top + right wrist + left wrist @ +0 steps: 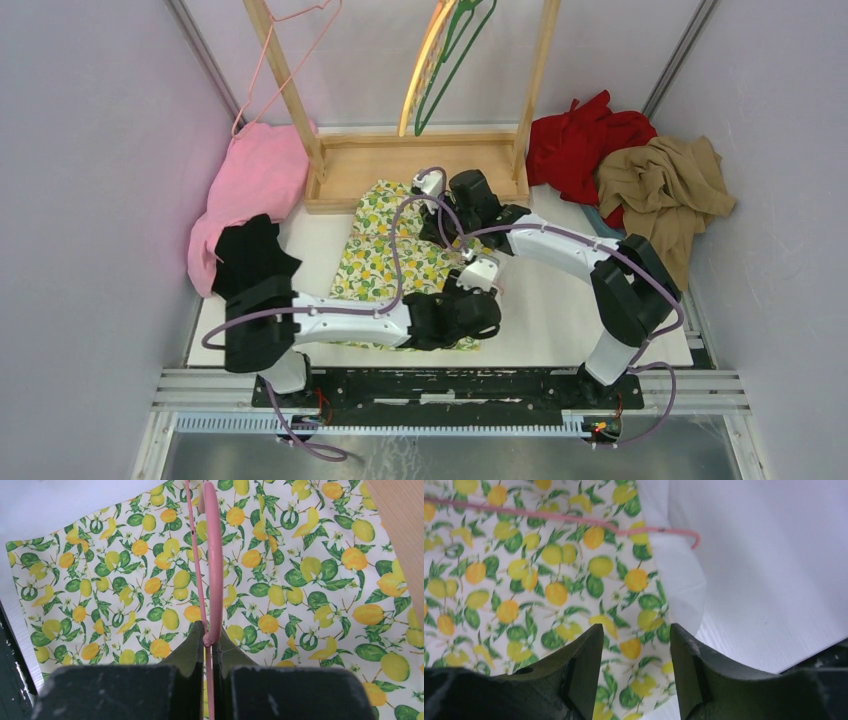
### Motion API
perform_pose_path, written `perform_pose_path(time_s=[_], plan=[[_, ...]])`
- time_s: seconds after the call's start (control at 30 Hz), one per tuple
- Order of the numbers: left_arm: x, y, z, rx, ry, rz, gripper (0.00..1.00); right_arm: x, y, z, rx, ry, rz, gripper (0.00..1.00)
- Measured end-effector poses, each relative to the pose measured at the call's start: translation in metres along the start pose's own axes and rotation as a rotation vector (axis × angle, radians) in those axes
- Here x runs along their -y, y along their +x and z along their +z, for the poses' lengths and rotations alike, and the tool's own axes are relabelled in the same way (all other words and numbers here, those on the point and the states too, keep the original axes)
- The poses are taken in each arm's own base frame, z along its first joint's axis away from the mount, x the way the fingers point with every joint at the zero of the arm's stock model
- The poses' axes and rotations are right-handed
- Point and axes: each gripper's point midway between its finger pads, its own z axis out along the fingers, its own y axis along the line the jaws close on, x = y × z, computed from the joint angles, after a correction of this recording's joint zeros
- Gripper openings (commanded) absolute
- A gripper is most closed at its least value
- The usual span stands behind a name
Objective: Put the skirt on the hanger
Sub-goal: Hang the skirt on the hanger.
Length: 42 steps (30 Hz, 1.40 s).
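Lying flat on the white desk [560, 310], the lemon-print skirt [372, 255] is spread between the wooden rack's base [420, 165] and the two arms, one edge up against that base. The right gripper [207, 637] has its fingers pressed together on the pink hanger [214, 555], pinching its wire right above the fabric; from the right wrist view the hanger runs away from the fingers across the lemons and leaves. In the left wrist view the same thin pink wire crosses the upper part of the skirt and ends in a bent tip just past the cloth's edge, over bare desk. The left gripper [634, 635] sits over the skirt's edge with its fingers spread and nothing between them.

On the rack's rail hang a green hanger [455, 60] and an orange-yellow hanger [420, 70], and a second pink wire hanger [262, 70] leans by the left post. A pink cloth [250, 180] is heaped left of the rack; a red garment [575, 140] and a tan garment [660, 185] are piled on the right.
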Motion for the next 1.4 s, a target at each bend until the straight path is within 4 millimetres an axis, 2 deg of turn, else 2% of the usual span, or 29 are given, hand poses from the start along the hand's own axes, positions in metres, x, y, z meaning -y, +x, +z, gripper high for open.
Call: perform_pose_path(time_s=[0.17,0.47,0.87,1.23,1.3,1.4], plan=[[0.022,-0.008,0.029,0.045,-0.012,0.076,0.59,-0.004,0.003,-0.002,-0.021,-0.021,0.035,0.01],[0.027,-0.015,0.054,0.11,-0.047,0.1,0.58,-0.004,0.007,-0.005,-0.035,-0.044,0.086,0.01],[0.02,-0.005,0.07,0.102,-0.101,0.121,0.56,0.001,0.011,-0.009,-0.042,-0.065,0.145,0.01],[0.004,0.002,0.08,0.086,-0.171,0.144,0.56,0.003,0.012,-0.01,-0.043,-0.073,0.159,0.01],[0.001,0.001,0.082,0.085,-0.178,0.139,0.5,0.003,0.011,-0.01,-0.043,-0.074,0.16,0.01],[-0.001,0.001,0.083,0.084,-0.184,0.129,0.35,0.003,0.012,-0.01,-0.043,-0.075,0.16,0.01]])
